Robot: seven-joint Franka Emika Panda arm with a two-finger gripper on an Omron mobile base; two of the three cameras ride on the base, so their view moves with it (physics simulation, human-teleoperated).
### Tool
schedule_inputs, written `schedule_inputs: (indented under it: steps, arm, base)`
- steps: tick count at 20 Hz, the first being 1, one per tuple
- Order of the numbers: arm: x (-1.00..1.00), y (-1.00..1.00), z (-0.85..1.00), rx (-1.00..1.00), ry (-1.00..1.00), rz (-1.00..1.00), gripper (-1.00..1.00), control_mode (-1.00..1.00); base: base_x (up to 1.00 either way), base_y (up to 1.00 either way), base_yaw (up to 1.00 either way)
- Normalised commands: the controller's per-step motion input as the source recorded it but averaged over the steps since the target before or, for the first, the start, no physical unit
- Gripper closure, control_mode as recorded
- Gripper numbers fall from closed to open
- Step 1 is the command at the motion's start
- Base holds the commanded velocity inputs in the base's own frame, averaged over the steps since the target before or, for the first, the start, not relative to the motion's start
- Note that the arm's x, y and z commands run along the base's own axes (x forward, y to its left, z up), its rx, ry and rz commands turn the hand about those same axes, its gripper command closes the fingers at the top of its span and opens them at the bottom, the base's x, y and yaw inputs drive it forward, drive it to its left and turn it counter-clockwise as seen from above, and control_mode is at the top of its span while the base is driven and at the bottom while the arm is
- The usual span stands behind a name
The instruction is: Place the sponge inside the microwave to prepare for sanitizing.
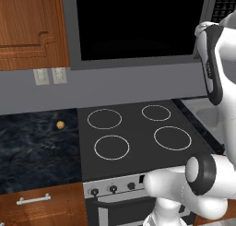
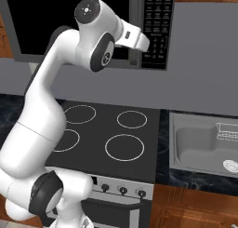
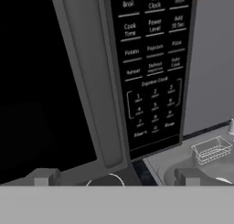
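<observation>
The microwave hangs above the stove, and its black glass door looks shut. In the hand view its long grey bar handle runs down the middle, with the black keypad strip to its right. My gripper is raised close in front of the handle's lower end. It is open wide, with nothing between the fingertips. In the right base view my white hand reaches up to the microwave, just left of the keypad. The sponge is on the counter left of the stove.
A black cooktop with several ring burners lies below the microwave. The small tan sponge rests on the dark counter to its left. Right of the stove is a grey sink holding a wire rack. A wooden cabinet hangs upper left.
</observation>
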Motion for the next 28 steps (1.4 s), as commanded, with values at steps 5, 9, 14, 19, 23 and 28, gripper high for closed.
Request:
schedule_inputs:
  steps: [5, 9, 14, 19, 23, 28]
  arm:
    - [0.18, 0.0, 0.0, 0.0, -0.07, 0.08, -1.0, -1.0]
    - [0.24, 0.0, -0.01, 0.0, -0.1, 0.09, -1.0, -1.0]
    - [0.34, 0.0, 0.0, 0.0, -0.04, 0.08, -1.0, -1.0]
    - [0.27, 0.0, 0.0, 0.0, -0.02, 0.04, -1.0, -1.0]
    - [0.34, -0.01, 0.0, 0.0, 0.0, 0.0, -1.0, -1.0]
    - [0.41, -0.21, 0.0, 0.0, 0.0, 0.02, -1.0, -1.0]
  base:
    - [0.0, 0.0, 0.0]
    - [0.0, 0.0, 0.0]
    - [0.0, 0.0, 0.0]
    - [0.0, 0.0, 0.0]
    - [0.0, 0.0, 0.0]
    - [0.0, 0.0, 0.0]
